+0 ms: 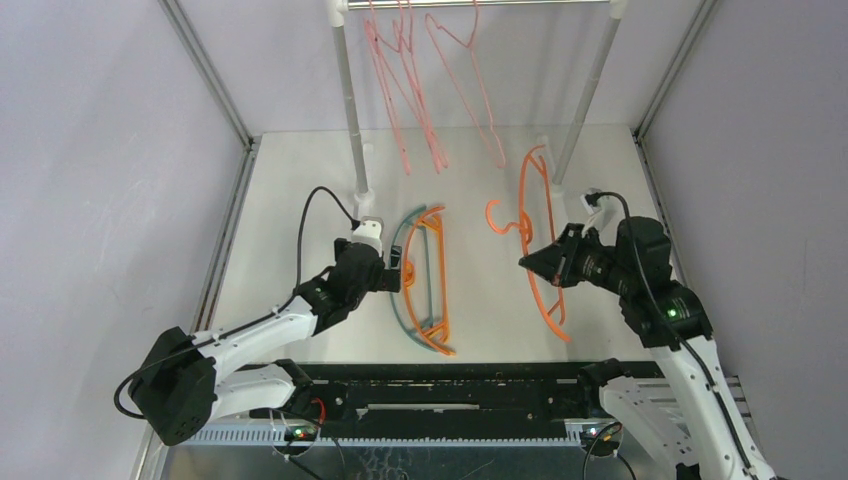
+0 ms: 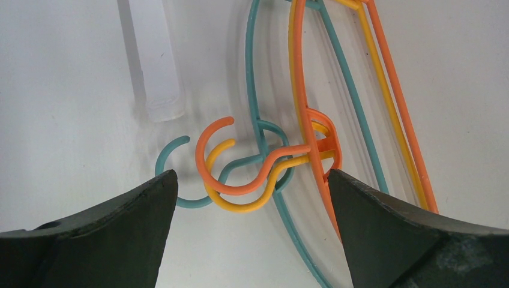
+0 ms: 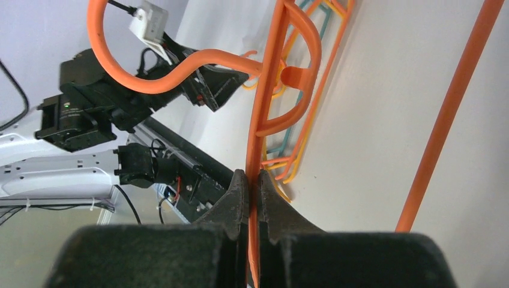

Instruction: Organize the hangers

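Right claw (image 3: 253, 180) pinched shut on a side bar of one orange hanger (image 3: 262, 120), tipped up over the right side of the worktop (image 1: 300, 190) with its hook free, presumably for carrying to the rack bar (image 1: 520, 3) along the far edge, beside the pink hangers (image 1: 400, 90) hung there. Left claw (image 2: 251, 175) spread wide, gripping nothing, poised just above the overlapped hooks of a teal hanger (image 2: 250, 72), a second orange hanger (image 2: 298, 78) and a yellow hanger (image 2: 240, 210), stacked flat left of centre toward the near edge; likely lined up for the next pick.
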Action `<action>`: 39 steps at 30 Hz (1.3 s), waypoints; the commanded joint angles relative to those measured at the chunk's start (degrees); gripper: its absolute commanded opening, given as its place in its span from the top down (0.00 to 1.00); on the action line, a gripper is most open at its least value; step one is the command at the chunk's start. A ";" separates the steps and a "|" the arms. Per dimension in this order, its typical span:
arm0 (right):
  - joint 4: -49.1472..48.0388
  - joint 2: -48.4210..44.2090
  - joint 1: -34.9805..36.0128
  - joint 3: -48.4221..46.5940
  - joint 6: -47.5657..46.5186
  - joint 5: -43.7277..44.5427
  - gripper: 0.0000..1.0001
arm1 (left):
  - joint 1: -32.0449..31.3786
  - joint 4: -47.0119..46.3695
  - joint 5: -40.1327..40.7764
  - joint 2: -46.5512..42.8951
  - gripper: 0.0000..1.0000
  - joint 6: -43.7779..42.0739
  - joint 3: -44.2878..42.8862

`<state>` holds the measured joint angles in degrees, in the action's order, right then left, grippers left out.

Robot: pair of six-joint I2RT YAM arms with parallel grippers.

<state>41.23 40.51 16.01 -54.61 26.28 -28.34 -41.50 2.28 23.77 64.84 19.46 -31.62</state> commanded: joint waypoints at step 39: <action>-65.26 48.27 -8.86 -32.58 29.61 -14.43 1.00 | 0.18 -0.66 1.17 -1.21 0.01 -0.37 0.15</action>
<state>-11.35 87.44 7.60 -83.53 50.15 -41.21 -41.50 2.68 23.81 64.31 19.46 -31.62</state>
